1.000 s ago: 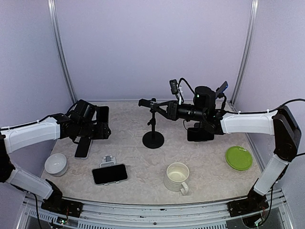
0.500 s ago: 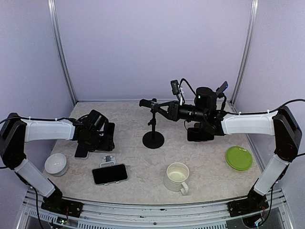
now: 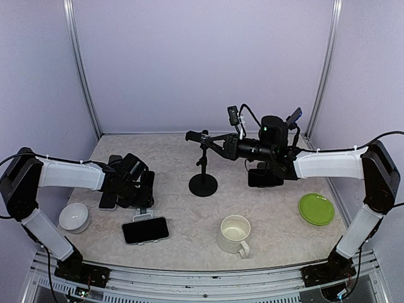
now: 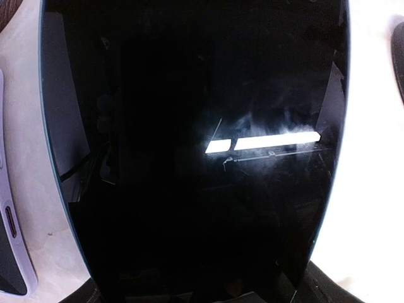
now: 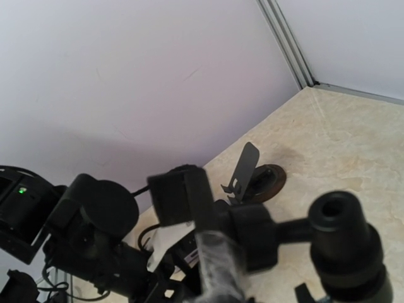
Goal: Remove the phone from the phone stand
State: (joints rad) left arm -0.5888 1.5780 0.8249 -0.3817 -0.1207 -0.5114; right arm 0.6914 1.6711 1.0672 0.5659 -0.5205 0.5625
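Since the phone (image 4: 189, 158) is off the stand (image 3: 202, 184), you've got it low near the left edge of the table (image 3: 278, 218).
Your left gripper (image 3: 142, 188) is clamped on it; your right gripper (image 3: 212, 141) is pinching the stand's head mid-table.

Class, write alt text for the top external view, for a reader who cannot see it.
Two white robot arms work over a beige table: the left gripper is low beside a dark phone, the right gripper meets the top of a black phone stand. Nearby lie another phone, a bowl, a mug and a green plate.
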